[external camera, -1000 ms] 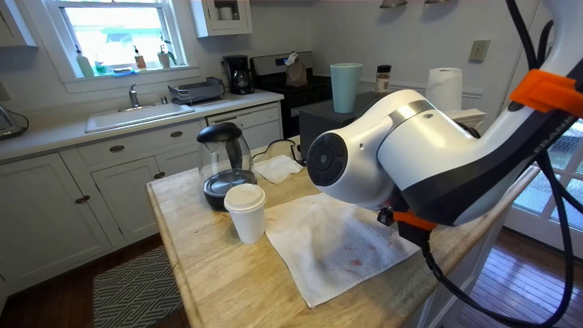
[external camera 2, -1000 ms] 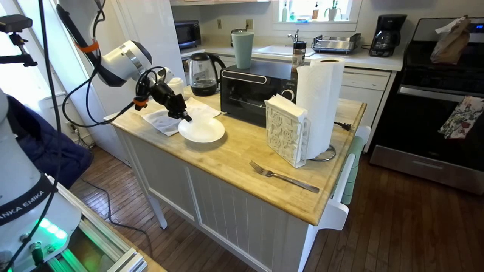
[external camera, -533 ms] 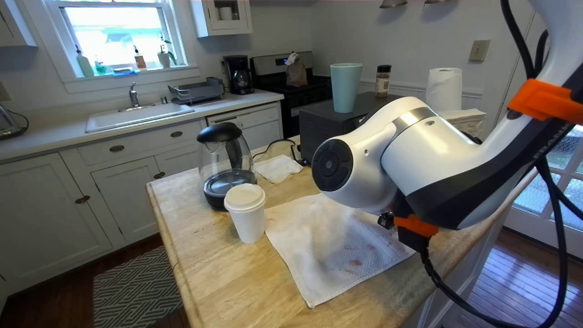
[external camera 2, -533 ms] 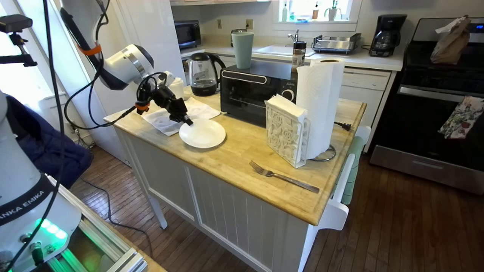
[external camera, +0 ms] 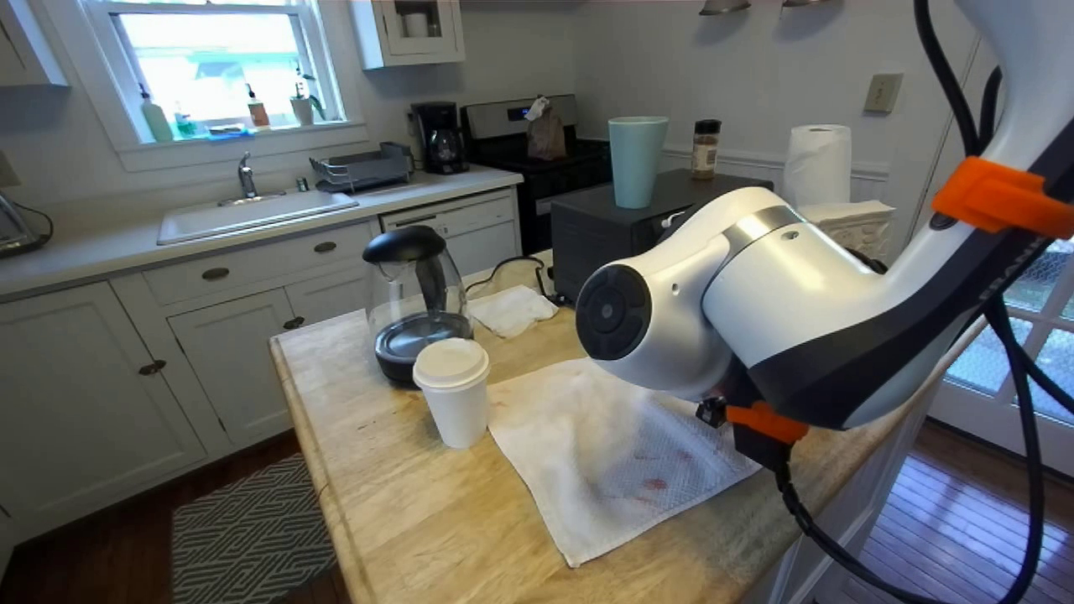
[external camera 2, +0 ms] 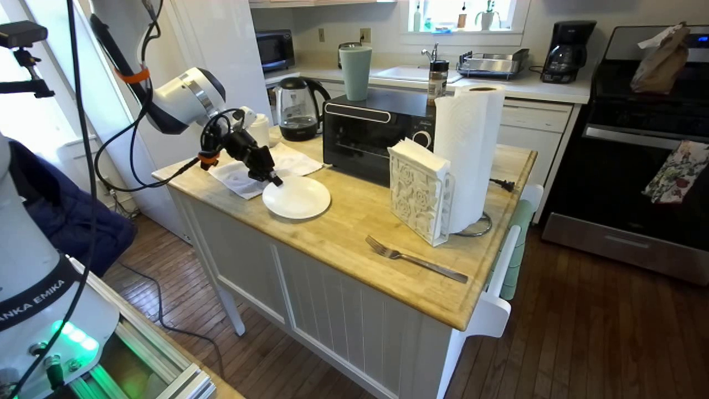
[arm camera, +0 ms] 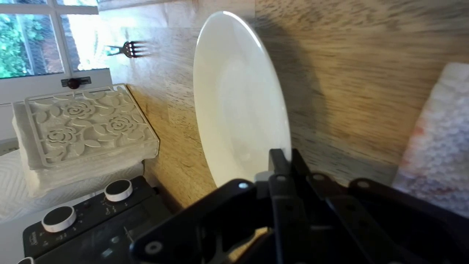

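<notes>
My gripper (arm camera: 288,157) is shut on the rim of a white plate (arm camera: 238,99) in the wrist view, one finger on each side of the rim. In an exterior view the plate (external camera 2: 302,199) lies almost level at the wooden island's front edge, with the black gripper (external camera 2: 277,181) at its back left rim. Its shadow falls on the wood; whether its underside touches the wood I cannot tell. A paper towel sheet (external camera 2: 293,160) with reddish stains lies behind the gripper. In the exterior view with the towel (external camera: 621,453) closest, the arm hides the gripper and plate.
A fork (external camera 2: 394,255) lies toward the right of the island. A napkin holder (external camera 2: 415,194), a paper towel roll (external camera 2: 468,160) and a toaster oven (external camera 2: 360,136) stand behind. A lidded white cup (external camera: 453,394) and a glass kettle (external camera: 419,302) stand at the far end.
The arm and gripper have come down slightly with the plate, mostly in the first half second. The plate now sits a little lower and nearer the wood. The grip looks the same.
</notes>
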Motion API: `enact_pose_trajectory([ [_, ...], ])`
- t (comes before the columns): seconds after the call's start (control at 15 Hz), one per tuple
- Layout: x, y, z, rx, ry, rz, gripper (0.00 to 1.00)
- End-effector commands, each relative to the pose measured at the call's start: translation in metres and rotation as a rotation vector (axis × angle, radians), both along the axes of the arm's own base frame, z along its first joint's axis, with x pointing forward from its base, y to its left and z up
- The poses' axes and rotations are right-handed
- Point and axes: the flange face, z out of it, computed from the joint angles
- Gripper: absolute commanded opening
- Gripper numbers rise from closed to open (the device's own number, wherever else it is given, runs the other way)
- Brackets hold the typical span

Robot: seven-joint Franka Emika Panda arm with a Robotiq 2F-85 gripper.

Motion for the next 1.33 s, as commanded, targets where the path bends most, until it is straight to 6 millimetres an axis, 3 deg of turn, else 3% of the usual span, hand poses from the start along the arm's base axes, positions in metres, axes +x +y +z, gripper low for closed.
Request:
enact_pose_trajectory([
  [0.0,0.003,-0.003,-0.006,0.009,-0.011,0.005,0.36],
  [0.6,0.007,-0.002,0.001,0.039,-0.026,-0.014,0.98],
  [0.93,0.018,0.004,0.04,0.168,-0.11,-0.066,1.0],
  [1.27,0.033,0.018,0.11,0.31,-0.217,-0.145,1.0],
])
